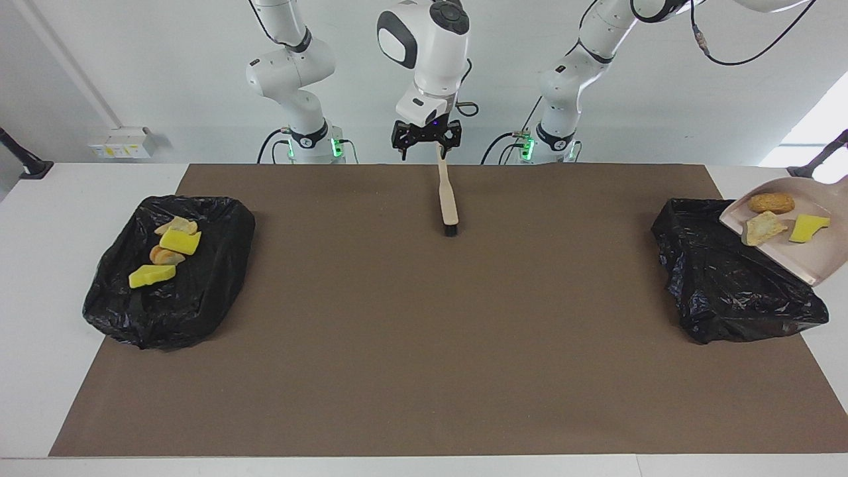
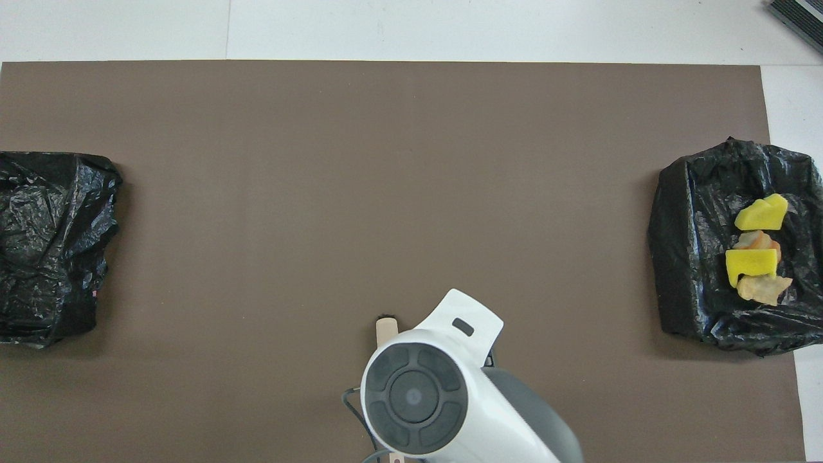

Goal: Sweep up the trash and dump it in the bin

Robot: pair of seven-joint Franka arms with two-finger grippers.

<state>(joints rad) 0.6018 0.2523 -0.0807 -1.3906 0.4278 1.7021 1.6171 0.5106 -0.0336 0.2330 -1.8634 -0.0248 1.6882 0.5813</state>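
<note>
Dumping step: dustpan (image 1: 816,258) of trash (image 1: 771,203) hovers over three-o'clock bin (image 1: 722,285) (left gripper unseen) — tip next; right gripper (image 1: 423,152) agape, empty.

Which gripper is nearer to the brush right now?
Right. The right gripper hangs open over the brush's handle end; the left gripper is out of view past the dustpan at the left arm's end of the table.
</note>
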